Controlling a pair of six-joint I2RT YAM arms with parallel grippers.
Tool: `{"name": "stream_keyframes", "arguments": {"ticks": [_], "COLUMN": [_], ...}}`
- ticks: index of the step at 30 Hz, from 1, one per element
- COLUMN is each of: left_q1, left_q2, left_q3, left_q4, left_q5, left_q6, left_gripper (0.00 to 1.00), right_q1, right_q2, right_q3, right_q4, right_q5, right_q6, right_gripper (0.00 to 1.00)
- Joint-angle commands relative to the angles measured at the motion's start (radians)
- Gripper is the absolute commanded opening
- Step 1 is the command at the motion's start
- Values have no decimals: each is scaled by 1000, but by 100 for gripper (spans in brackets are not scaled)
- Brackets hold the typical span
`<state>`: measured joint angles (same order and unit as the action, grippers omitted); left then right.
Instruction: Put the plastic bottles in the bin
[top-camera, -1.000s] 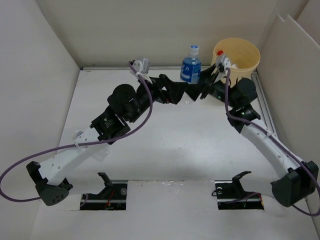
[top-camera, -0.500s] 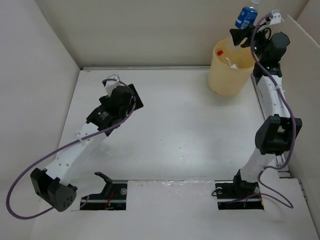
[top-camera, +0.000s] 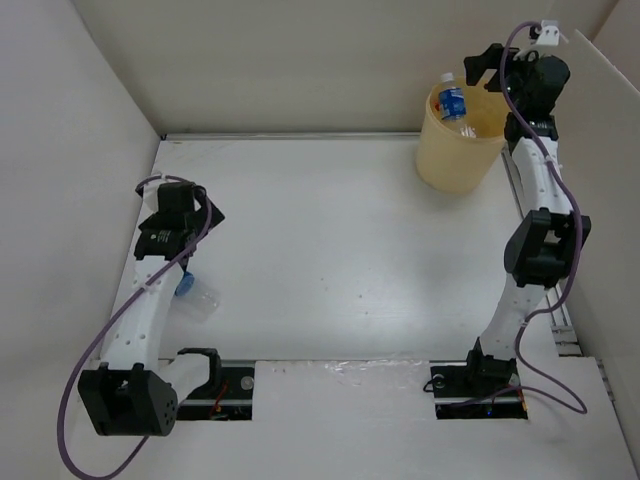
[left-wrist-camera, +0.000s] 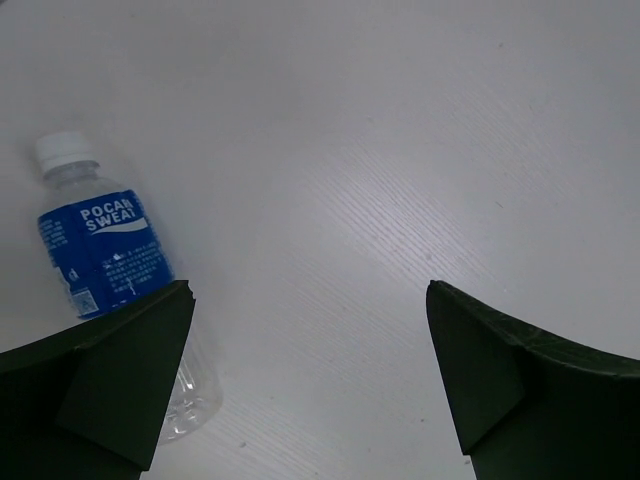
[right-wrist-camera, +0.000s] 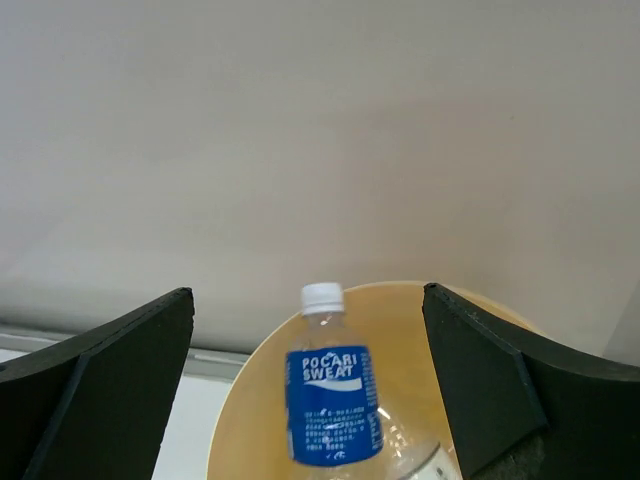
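**Blue-labelled bottle at the bin's mouth, another waiting on the left**

Over on the far right, the right arm's jaws stand wide apart above the pale yellow round plastic bin (top-camera: 455, 165), gripping nothing. Between them, touching neither finger, a small clear plastic bottle with a blue label and white cap (right-wrist-camera: 330, 405) sits upright at the bin's opening, and it looks to be on its way in. From above, that bottle (top-camera: 452, 103) shows just inside the far-left part of the rim. What else lies in the bin I cannot make out.

At the near left, the left arm's jaws are also spread wide and empty. They hang over a second clear blue-labelled bottle (left-wrist-camera: 100, 265) lying on its side on the white counter (left-wrist-camera: 400, 150). It sits under the left finger rather than between the two.

Now the hazards. The bottle over the bin is close to the rim, so a clip on the edge could tip it back out onto the counter. On the left, the bottle (top-camera: 200, 297) is off-centre, so a straight descent would land a finger on it. Being round, light and on its side, it could roll or skid towards the left wall. Those jaws need re-centring before they close.
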<state>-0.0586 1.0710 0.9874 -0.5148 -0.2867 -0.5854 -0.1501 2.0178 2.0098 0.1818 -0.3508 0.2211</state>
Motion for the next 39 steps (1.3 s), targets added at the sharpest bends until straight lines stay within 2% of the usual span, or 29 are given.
{"name": "stream_keyframes", "arguments": {"ticks": [1,4,10,12,14,16,18,26,31,35,36,37,38,39], "left_q1": [83,207,253,318,389,460,528,559,559,546,518,508,497,478], "left_q2": [-29,-17,124,167,210,221,260,451,461,555,570,581,581,581], "left_q3": [-1,-35,34,25,25,13,-12,-49,-58,-88,-89,-89,-99,-110], "left_q4": [-22,-51,-143,-160,-185,-174,-151,-54,-22,15,24,39,53,65], "left_q5": [32,43,6,45,73,170,182,290,271,271,261,271,282,282], "left_q6": [-4,-4,-8,-8,-8,2,2,21,12,2,2,2,2,2], "left_gripper": [100,100,100,100,100,100,100,100,100,98,95,86,71,19], "right_q1": [20,29,155,197,222,247,260,319,319,328,337,337,348,348], "right_q2": [-97,-214,-424,-464,-507,-530,-554,-643,-679,-721,-731,-731,-744,-755], "right_q3": [-23,-169,-440,-508,-529,-545,-545,-554,-554,-563,-574,-574,-574,-574], "right_q4": [8,8,8,8,8,8,8,8,8,8,8,8,8,8], "right_q5": [1,-40,-89,-89,-79,-79,-79,-79,-89,-89,-89,-89,-89,-89], "right_q6": [-19,-6,-29,-38,-49,-49,-49,-81,-81,-81,-81,-81,-94,-94], "right_gripper": [100,100,100,100,100,100,100,100,100,100,100,100,100,100]}}
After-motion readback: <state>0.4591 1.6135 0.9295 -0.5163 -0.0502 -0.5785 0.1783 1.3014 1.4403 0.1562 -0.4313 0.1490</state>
